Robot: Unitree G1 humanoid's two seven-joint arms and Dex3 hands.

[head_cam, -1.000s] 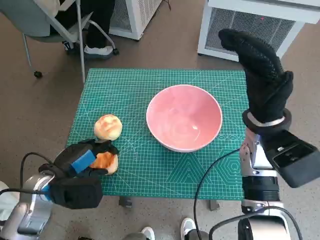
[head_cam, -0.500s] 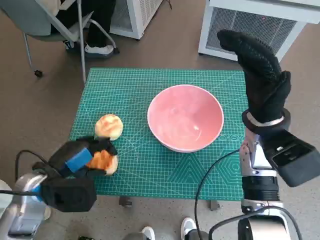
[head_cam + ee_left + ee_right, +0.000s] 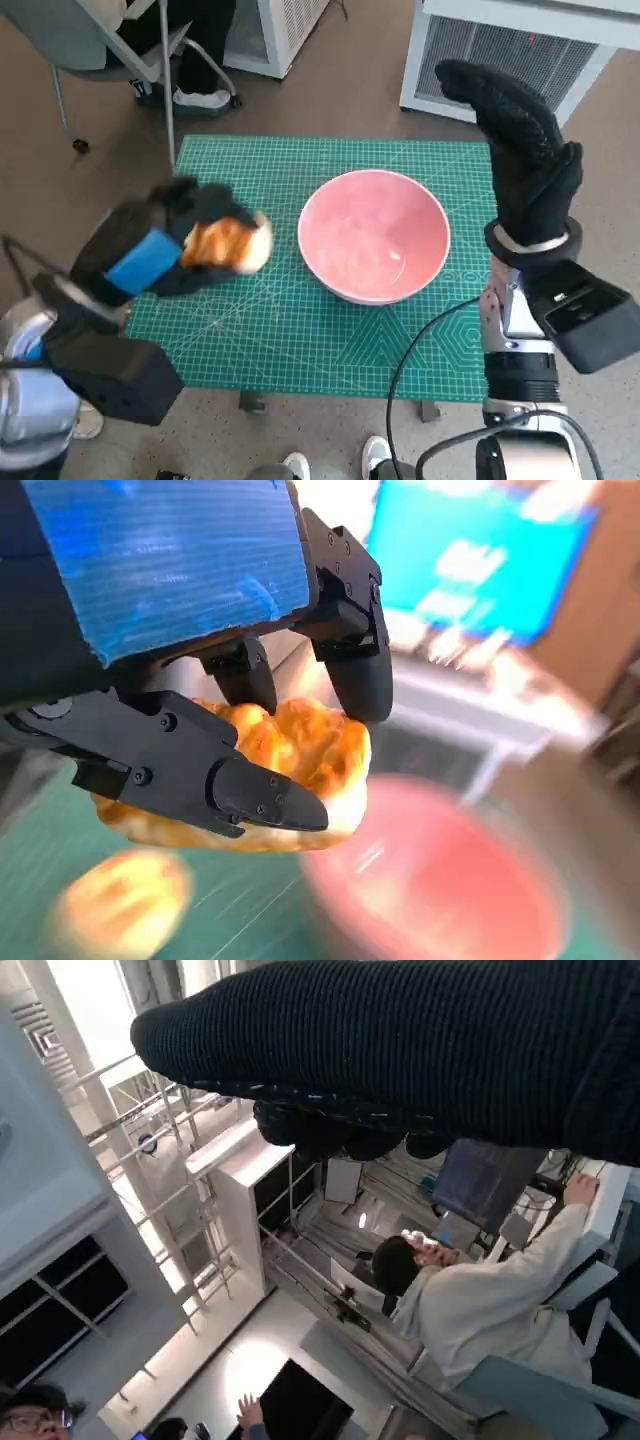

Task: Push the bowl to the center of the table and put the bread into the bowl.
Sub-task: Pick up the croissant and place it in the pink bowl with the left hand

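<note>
The pink bowl [image 3: 374, 235] stands empty on the green mat [image 3: 300, 340], right of its middle. My left hand [image 3: 165, 250] grips a golden piece of bread [image 3: 228, 243] and holds it in the air just left of the bowl. The left wrist view shows that bread [image 3: 300, 750] pinched between the black fingers [image 3: 250, 790], with the blurred bowl [image 3: 440, 880] below and a second round bun [image 3: 120, 905] lying on the mat. In the head view the hand hides that bun. My right hand [image 3: 520, 150] stands raised beside the bowl's right side, fingers straight, holding nothing.
A chair [image 3: 100, 45] and a person's legs and shoe [image 3: 195, 95] are beyond the table's far left corner. White cabinets [image 3: 500, 60] stand behind the table. A black cable [image 3: 420, 350] runs over the mat's front right. The right wrist view shows a seated person [image 3: 470, 1300].
My left hand has lifted the bread off the mat's front left and carried it up and toward the bowl. The right hand and the bowl have stayed put.
</note>
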